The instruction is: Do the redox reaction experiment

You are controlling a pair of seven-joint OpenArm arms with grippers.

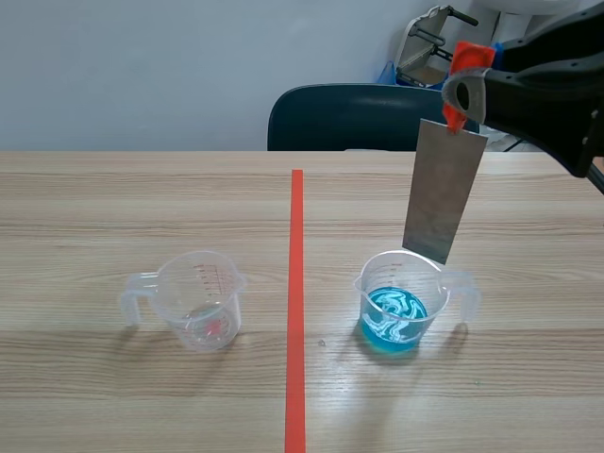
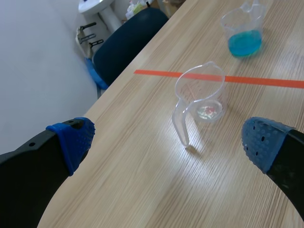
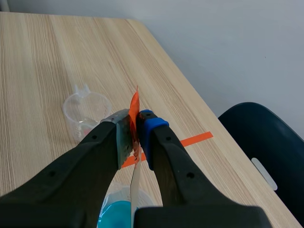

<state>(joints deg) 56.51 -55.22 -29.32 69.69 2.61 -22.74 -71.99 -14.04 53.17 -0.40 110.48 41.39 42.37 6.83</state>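
Holds a thin metal strip [image 1: 444, 193] by its orange-taped top in the closed right claw [image 1: 464, 87], lower edge about at the rim of the cup of blue liquid [image 1: 396, 307] on the surface [image 1: 142, 208]. Has the left claw [image 2: 168, 140] spread wide and holding nothing near the clear cup [image 2: 202, 90]. Looks light, stiff, slick and sharp-edged, so best pinched flat at the taped end; shows no brand, only measuring marks on the clear cup, too small to read.

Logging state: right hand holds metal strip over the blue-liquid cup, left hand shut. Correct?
No: the left hand is open, pads wide apart in the left wrist view. The right hand does hold the metal strip over the blue-liquid cup.
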